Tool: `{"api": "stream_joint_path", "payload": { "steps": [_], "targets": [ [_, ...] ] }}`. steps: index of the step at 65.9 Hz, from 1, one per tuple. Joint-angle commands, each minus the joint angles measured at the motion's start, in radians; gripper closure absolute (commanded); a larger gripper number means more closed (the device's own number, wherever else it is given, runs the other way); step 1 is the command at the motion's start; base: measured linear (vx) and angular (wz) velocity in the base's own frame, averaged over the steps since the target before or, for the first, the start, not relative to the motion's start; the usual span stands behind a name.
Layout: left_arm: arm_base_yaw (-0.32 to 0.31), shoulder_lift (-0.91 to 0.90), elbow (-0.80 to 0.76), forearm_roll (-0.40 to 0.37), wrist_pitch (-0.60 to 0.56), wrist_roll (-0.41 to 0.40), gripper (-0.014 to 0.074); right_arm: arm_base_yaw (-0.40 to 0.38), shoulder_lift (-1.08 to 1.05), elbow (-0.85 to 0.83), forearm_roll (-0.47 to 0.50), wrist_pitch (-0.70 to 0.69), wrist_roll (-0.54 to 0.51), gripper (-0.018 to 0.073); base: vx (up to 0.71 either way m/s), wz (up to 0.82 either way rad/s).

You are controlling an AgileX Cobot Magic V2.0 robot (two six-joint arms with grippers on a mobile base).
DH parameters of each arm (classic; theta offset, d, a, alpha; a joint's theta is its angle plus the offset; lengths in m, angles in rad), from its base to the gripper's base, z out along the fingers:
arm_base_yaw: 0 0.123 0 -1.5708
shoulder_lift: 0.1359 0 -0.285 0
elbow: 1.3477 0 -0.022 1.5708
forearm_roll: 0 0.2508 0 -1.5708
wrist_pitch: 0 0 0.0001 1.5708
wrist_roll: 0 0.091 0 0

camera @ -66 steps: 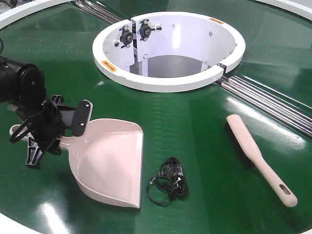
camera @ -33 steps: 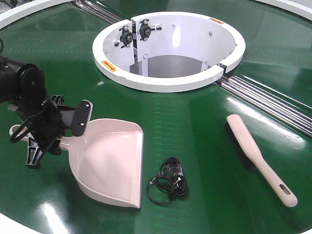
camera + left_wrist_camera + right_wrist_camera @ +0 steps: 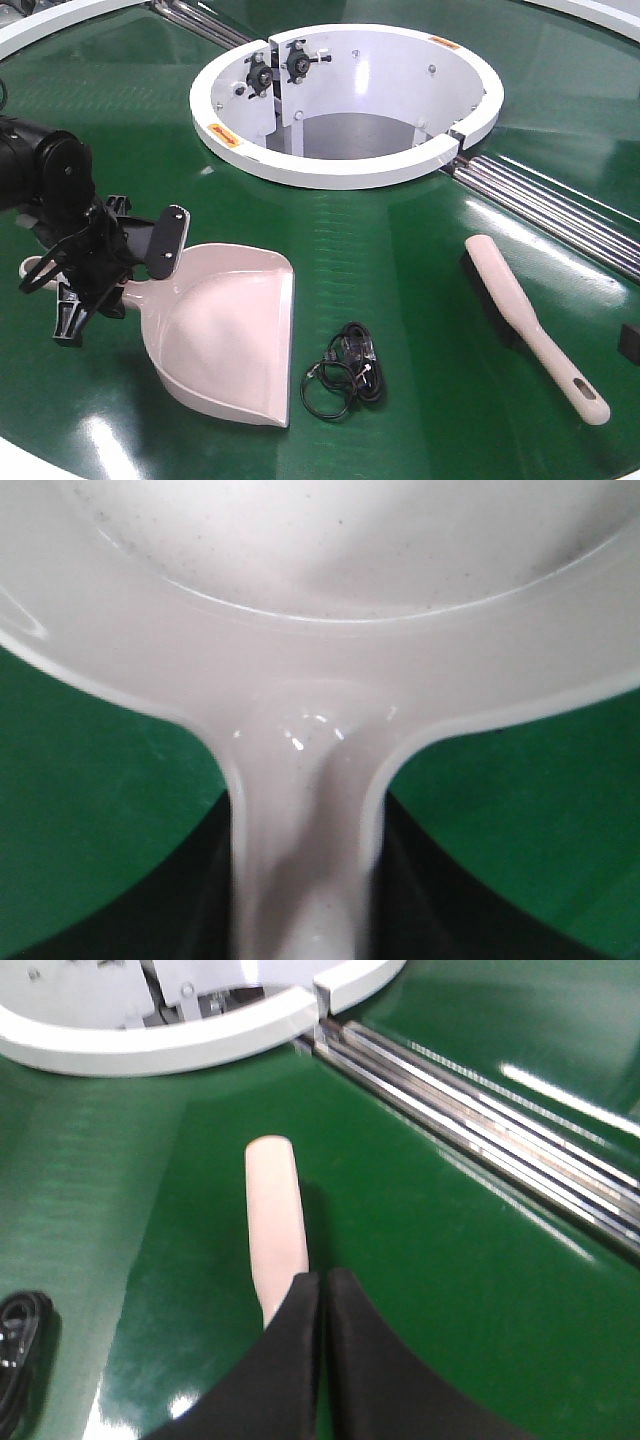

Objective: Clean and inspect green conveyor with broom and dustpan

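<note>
From the front view we count one green conveyor (image 3: 400,250), one white hub (image 3: 350,172) at its middle with two black knobs (image 3: 278,68) on the inner wall, and one band of metal rollers (image 3: 545,208) running off to the right. On the belt lie one dustpan (image 3: 225,335), one broom (image 3: 525,320) and one coil of black cable (image 3: 345,378). The cable sits just beside the pan's front edge and well apart from the broom. The left gripper (image 3: 112,280) is clenched on the dustpan's handle at the left. A dark block (image 3: 630,342) shows at the right edge (too cropped for us to name).

From the left wrist view we see one pale handle widening into the pan, with two dark fingers (image 3: 195,890) pressed against it, one on each side, and green belt beyond.

From the right wrist view the right gripper (image 3: 322,1290) is clenched on nothing, its two fingers (image 3: 375,1360) meeting along one seam. It hangs above the broom, whose rounded end points towards the hub.
</note>
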Motion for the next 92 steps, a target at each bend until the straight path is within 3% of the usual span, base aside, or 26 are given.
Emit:
{"api": "stream_joint_path", "payload": {
  "steps": [1,11,33,42,51,66,92],
  "targets": [
    [-0.010,-0.038,-0.030,-0.010,0.014,0.007,0.0603,-0.005,0.031,-0.049,-0.005,-0.026,-0.009,0.0559,0.00,0.00],
    [-0.010,-0.038,-0.030,-0.010,0.014,0.007,0.0603,-0.005,0.090,-0.109,-0.039,0.075,-0.010,0.0503,0.00,0.00],
    [-0.010,-0.038,-0.030,-0.010,0.014,0.007,0.0603,-0.001,0.282,-0.275,-0.032,0.235,-0.063,0.0127,0.00,0.00],
    [-0.010,-0.038,-0.030,-0.010,0.014,0.007,0.0603,0.062,0.378,-0.341,-0.041,0.295,-0.108,0.0028,0.00,0.00],
    [-0.010,-0.038,-0.030,-0.010,0.014,0.007,0.0603,0.107,0.499,-0.407,-0.044,0.389,-0.103,0.0017,0.00,0.00],
    [-0.010,-0.038,-0.030,-0.010,0.014,0.007,0.0603,0.108,0.698,-0.525,-0.040,0.531,-0.097,0.0017,0.00,0.00],
    [-0.010,-0.038,-0.030,-0.010,0.014,0.007,0.0603,0.108,0.955,-0.626,-0.041,0.575,-0.108,0.0028,0.00,0.00]
  ]
}}
